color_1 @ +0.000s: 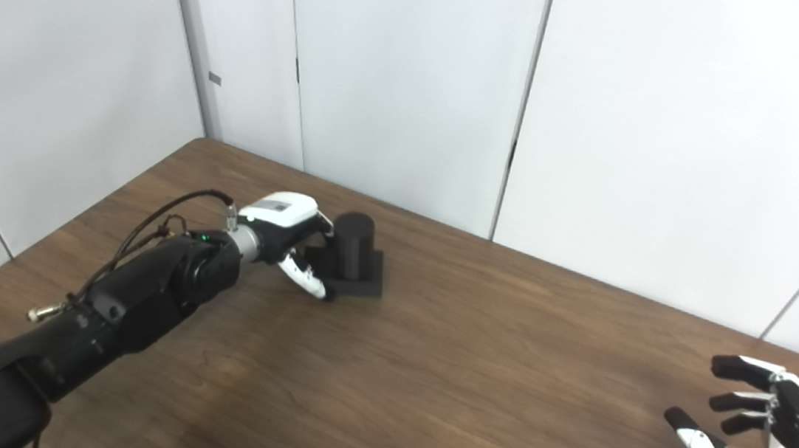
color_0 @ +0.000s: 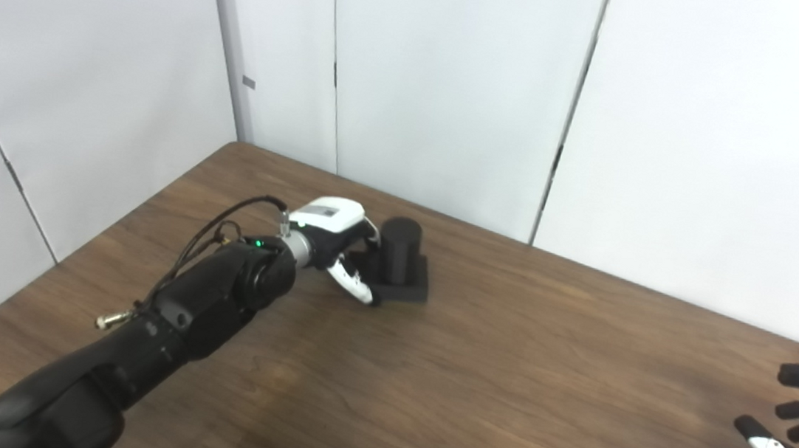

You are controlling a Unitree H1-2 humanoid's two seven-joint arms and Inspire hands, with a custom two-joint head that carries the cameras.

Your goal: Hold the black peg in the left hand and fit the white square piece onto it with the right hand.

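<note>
- The black peg, an upright cylinder on a square black base, stands on the brown table near the far edge, toward the far-left corner.
- The left hand is at the peg's left side, fingers spread around the base and lower cylinder; whether they grip or only touch it, I cannot tell.
- The right hand hovers wide open and holding nothing by the right edge, well apart from the peg.
- A white piece shows in part behind the right hand in both views.
- The peg looks rigid, matte and likely light; the wide base should keep it from tipping.
- The best hold is probably low on the cylinder or across the base, leaving the top free for the piece.
</note>
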